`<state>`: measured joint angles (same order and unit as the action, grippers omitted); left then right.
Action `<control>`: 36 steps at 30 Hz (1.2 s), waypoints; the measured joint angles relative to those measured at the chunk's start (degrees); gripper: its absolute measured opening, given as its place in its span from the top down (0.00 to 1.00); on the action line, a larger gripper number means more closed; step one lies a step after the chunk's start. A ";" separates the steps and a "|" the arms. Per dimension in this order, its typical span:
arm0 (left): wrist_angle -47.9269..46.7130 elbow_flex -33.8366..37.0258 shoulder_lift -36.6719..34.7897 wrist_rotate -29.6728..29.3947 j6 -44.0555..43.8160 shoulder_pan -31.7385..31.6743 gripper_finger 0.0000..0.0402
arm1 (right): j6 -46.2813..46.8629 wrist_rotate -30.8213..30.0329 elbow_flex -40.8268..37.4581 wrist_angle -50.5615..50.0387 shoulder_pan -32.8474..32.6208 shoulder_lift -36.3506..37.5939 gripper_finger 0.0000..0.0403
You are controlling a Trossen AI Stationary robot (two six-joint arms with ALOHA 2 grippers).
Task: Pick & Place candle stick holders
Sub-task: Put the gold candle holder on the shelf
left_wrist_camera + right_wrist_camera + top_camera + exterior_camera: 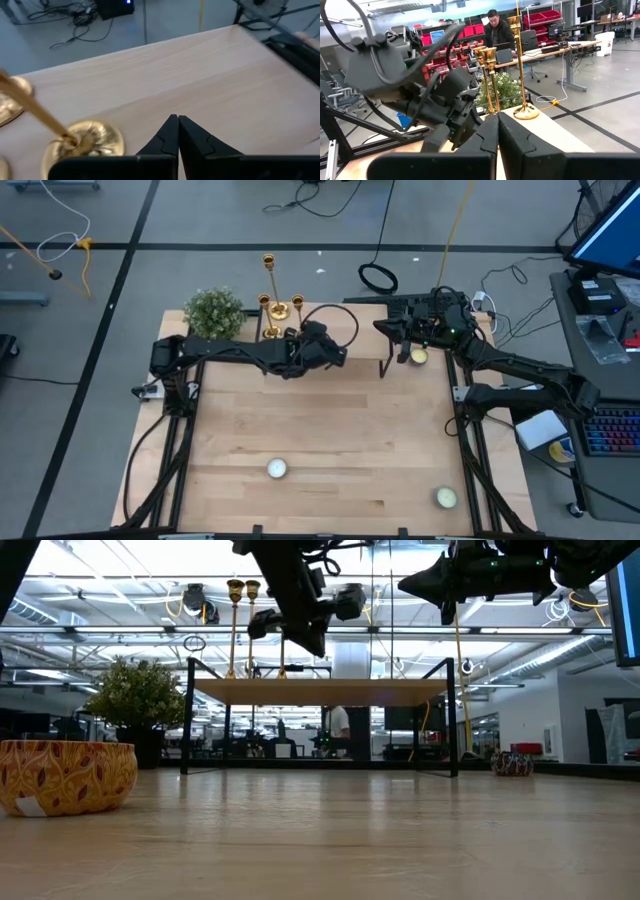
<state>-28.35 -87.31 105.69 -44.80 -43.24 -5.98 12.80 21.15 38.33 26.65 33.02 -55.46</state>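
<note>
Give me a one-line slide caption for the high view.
Left gripper beside three gold candlestick holders at the table's far edge, near a green plant; right gripper waits, jaws shut.

The candle stick holders point(270, 305) were shiny gold. The surface point(320, 430) was pale wood with fine grain, on a black frame. The plant point(214, 311) was bushy green. Both arms and the left claw point(177, 125) were black. One candle point(276, 469) was white, another point(445, 498) pale yellow-green. A bowl point(65, 775) bore an orange-and-gold leaf pattern.
</note>
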 joint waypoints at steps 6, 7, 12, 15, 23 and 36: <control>-2.35 0.01 0.06 -1.75 -1.76 0.00 0.99 | 0.00 0.00 0.00 0.06 0.00 0.00 0.99; -3.06 0.01 0.06 -2.08 -2.39 0.00 0.99 | 0.00 0.00 0.00 0.04 0.02 0.00 0.99; -6.06 0.01 0.06 -3.10 -4.65 0.00 0.99 | 0.00 0.00 0.00 0.04 0.01 0.01 0.99; -6.57 0.01 0.06 -3.78 -5.32 0.00 0.98 | 0.00 -0.01 0.00 0.04 0.01 0.02 0.99; -8.67 0.01 0.06 -4.32 -6.93 -0.11 0.99 | 0.00 -0.02 0.00 0.04 0.02 0.02 0.99; -10.81 0.01 0.05 -4.67 -10.96 0.16 0.99 | 0.00 -0.02 0.00 0.04 0.02 -0.01 0.99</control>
<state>-39.16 -87.31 105.74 -49.47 -54.20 -5.82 12.80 21.12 38.33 26.70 33.04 -55.46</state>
